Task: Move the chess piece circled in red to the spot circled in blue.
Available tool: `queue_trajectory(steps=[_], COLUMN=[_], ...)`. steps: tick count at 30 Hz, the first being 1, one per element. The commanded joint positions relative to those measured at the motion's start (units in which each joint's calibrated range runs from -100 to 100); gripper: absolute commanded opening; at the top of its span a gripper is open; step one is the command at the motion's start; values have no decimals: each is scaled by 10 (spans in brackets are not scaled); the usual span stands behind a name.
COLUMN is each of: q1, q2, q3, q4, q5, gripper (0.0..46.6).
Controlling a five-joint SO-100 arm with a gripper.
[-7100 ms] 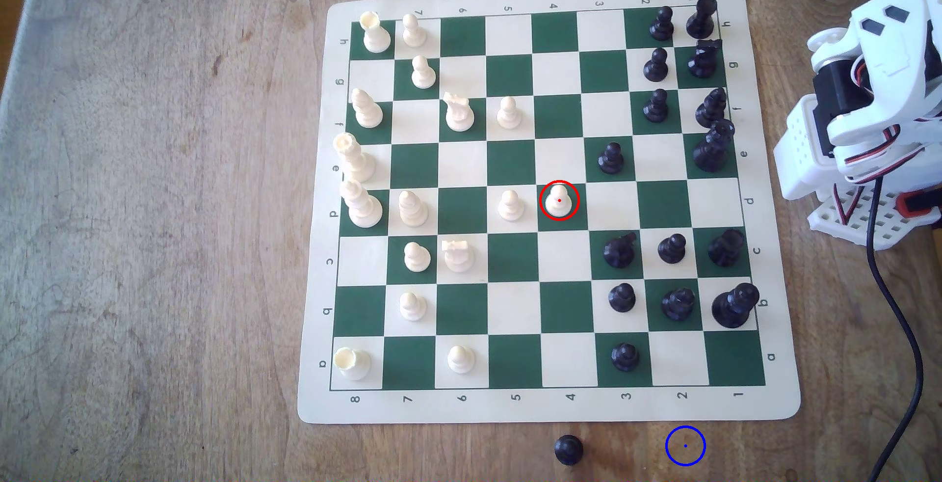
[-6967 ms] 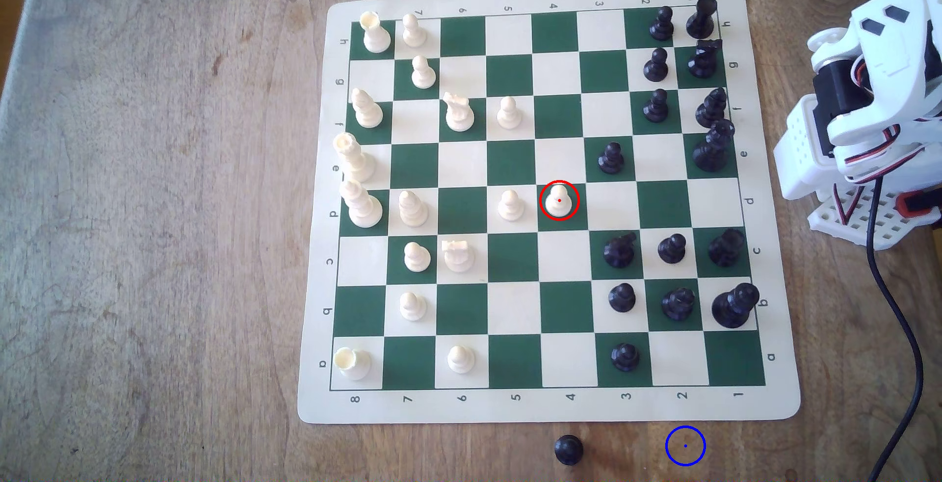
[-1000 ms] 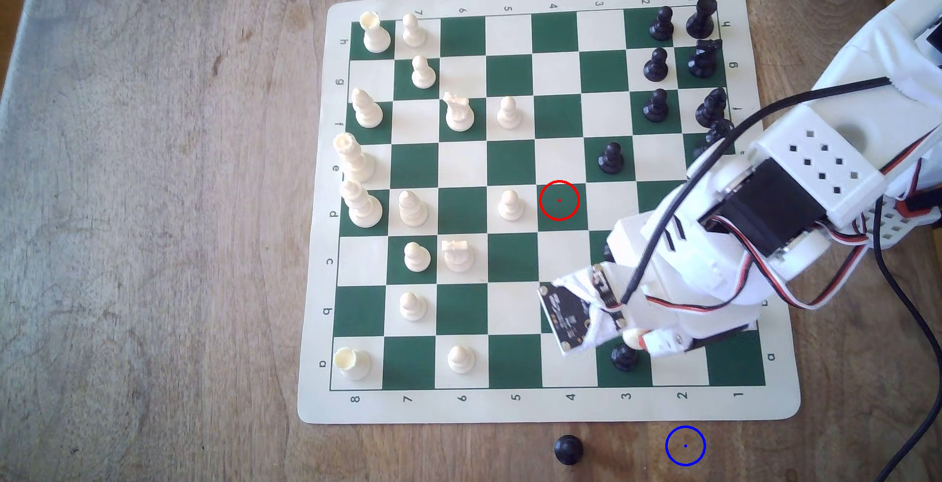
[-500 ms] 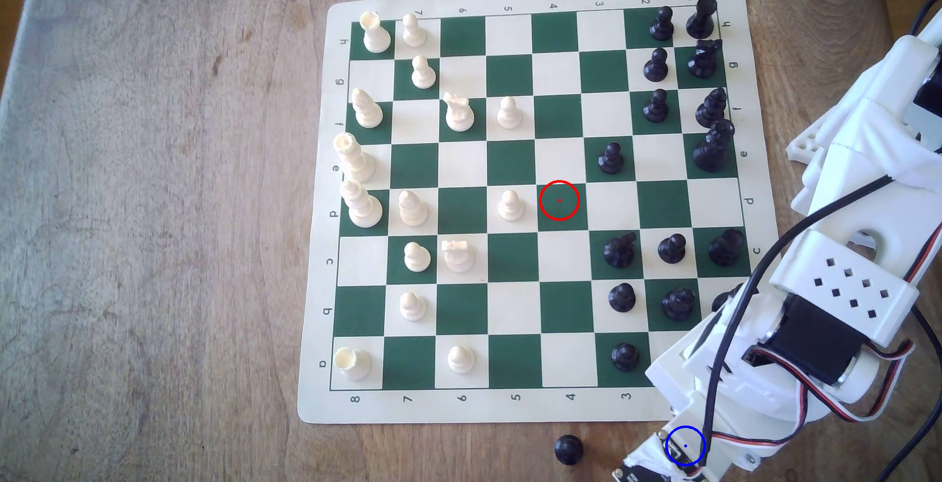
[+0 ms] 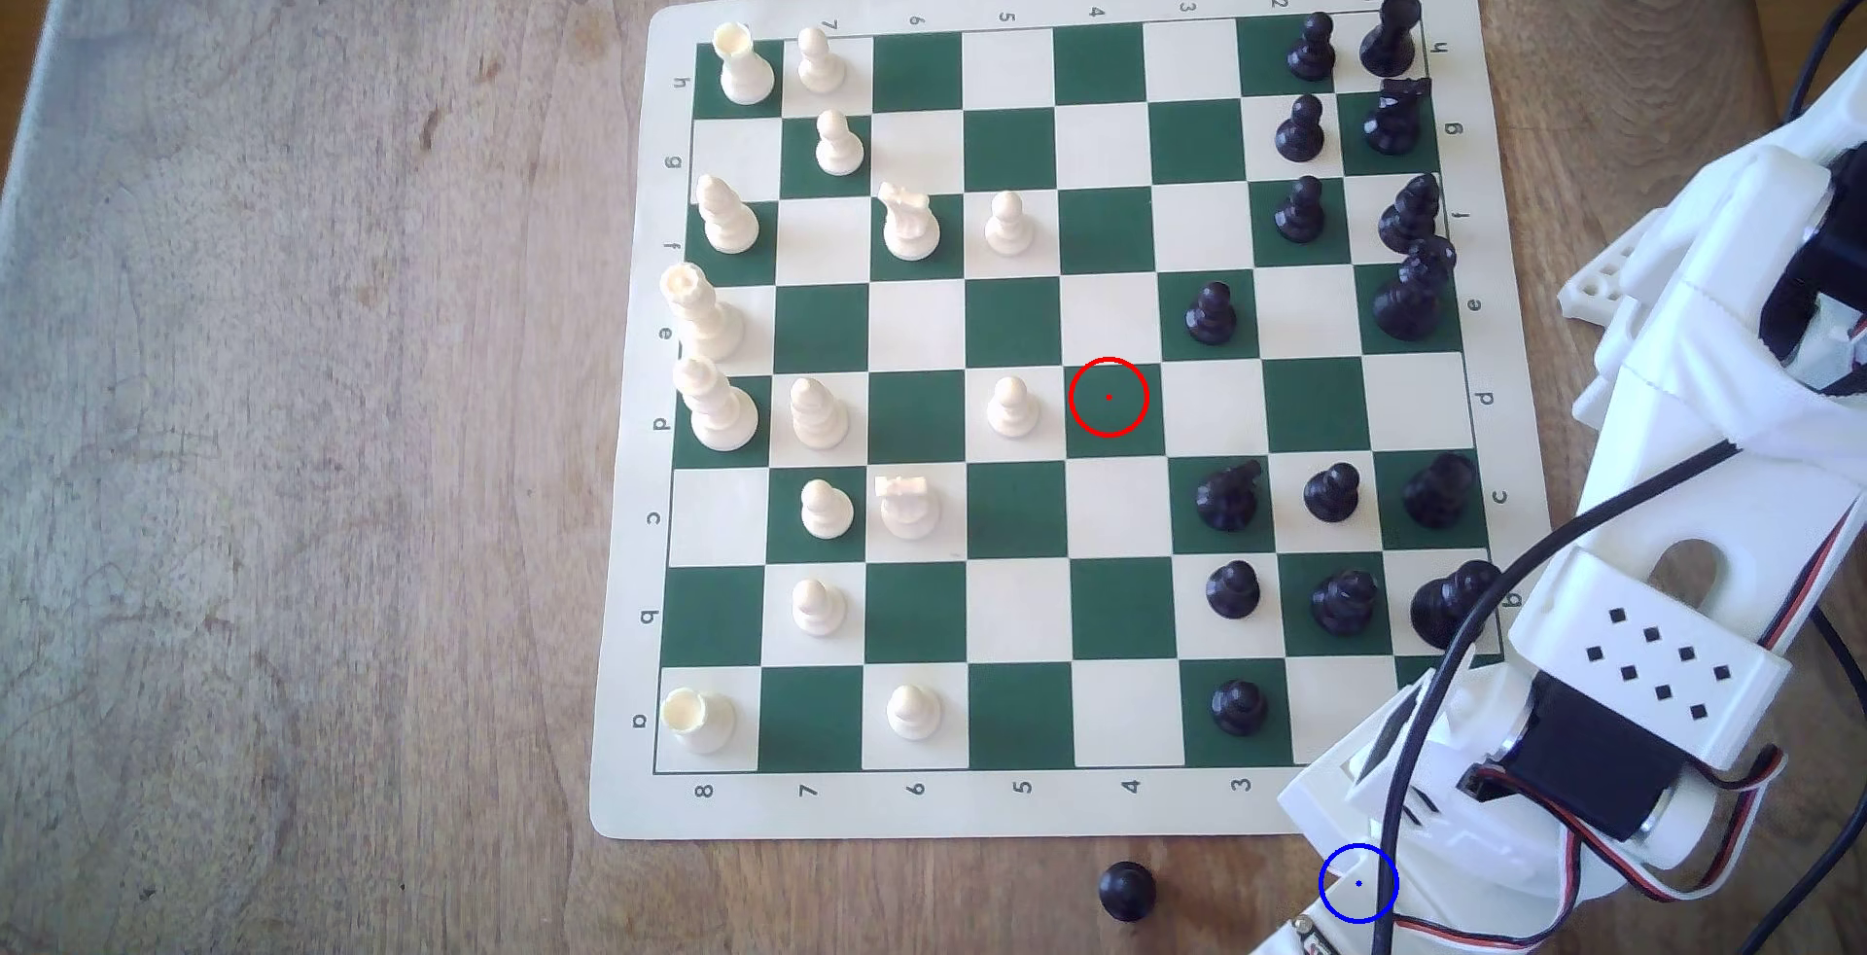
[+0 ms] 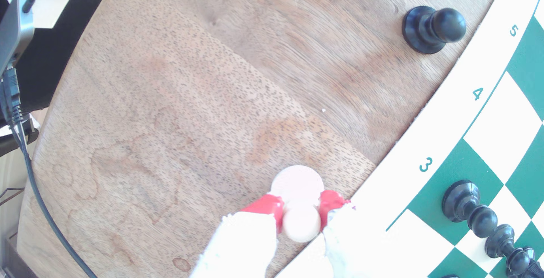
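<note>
A smooth cream pawn (image 6: 298, 207), ball-headed and round-based, is being clamped between the red-tipped gripper (image 6: 301, 214) jaws above grainy brown tabletop (image 6: 182, 95). In the exterior view, the blue circle (image 5: 1358, 882) is being partly covered by the white arm (image 5: 1616, 672).

**White pawn held over bare wood, off the board**

The white pawn (image 6: 297, 204) is cream plastic with a ball head, narrow collar and wide round base. Red-tipped fingers (image 6: 266, 206) clamp its head from both sides. The blue circle (image 5: 1358, 882) marks tabletop just beyond the board's edge; the arm overlaps it.
</note>
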Motion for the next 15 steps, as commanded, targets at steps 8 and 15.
queue_trajectory(steps=[8, 15], q1=[17, 22], q2=[0, 2], q3=[-39, -32], q4=[-9, -9], q5=[7, 10], gripper=[6, 6])
